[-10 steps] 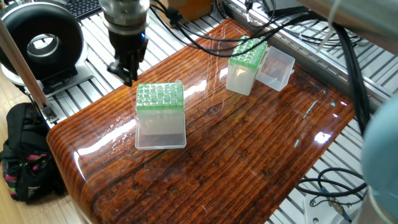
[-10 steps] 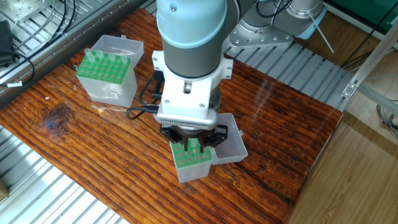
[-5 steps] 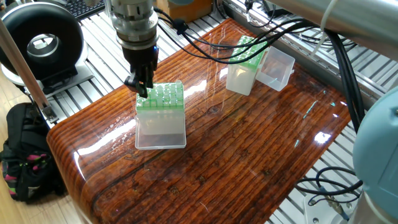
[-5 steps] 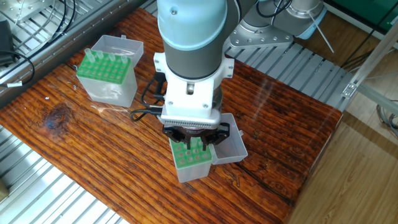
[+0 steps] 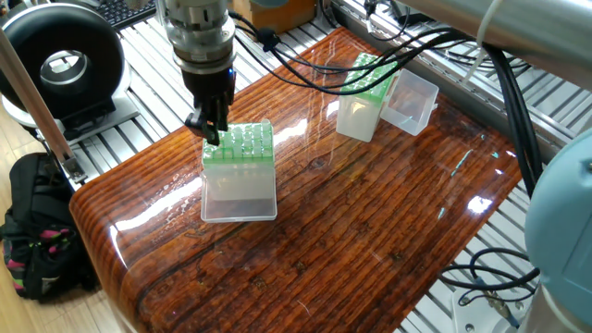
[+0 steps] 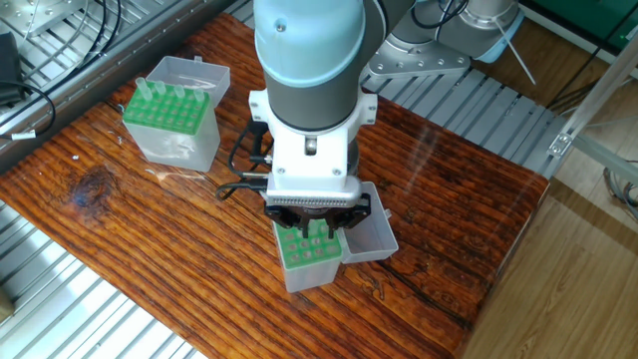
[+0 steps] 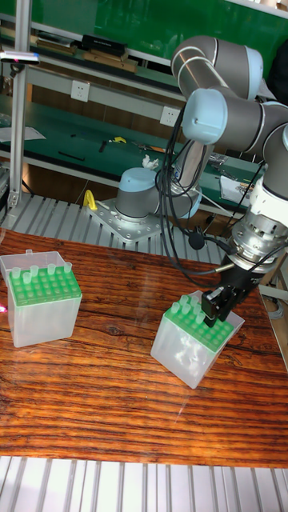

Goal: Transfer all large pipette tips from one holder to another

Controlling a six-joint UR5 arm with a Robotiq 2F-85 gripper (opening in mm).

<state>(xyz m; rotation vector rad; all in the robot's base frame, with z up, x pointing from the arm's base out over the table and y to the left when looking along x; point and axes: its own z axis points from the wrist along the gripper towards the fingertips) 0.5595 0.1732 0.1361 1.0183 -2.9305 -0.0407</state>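
Your tool (image 5: pixel 211 129) sits low over the back edge of the near green-topped tip box (image 5: pixel 239 172), right at its rack top; in the tall fixed view (image 7: pixel 214 308) the fingertips are down among the tip heads there. Whether the fingers are clenched on a tip or merely around one, you cannot tell: the wrist hides them in the other fixed view, and elsewhere they are too dark and small.

The large pipette tips (image 7: pixel 186 306) in this near box stand upright in the green rack, their whitish heads poking up along the back edge by the tool. The far green-topped tip box (image 6: pixel 171 122) also carries a row of raised tips (image 6: pixel 165 93) along one edge. Which box is source and which is destination the pictures do not settle, so judge the task as somewhere mid-way: tips stand in both holders, and none is seen in the air between them.

Around the work you have each box's clear lid hanging open beside it: one (image 6: pixel 370 235) touching the near box on the side under the arm, one (image 5: pixel 412 102) beside the far box. The two boxes stand well apart on the glossy wooden desk (image 5: pixel 370 222), with bare wood between them, so the carry path looks free. The black cables (image 5: pixel 305 55) trailing off the wrist hang beside the arm, clear of the far box. A black round device (image 5: pixel 63 61) and a backpack (image 5: pixel 37 231) sit off the desk, out of the way.
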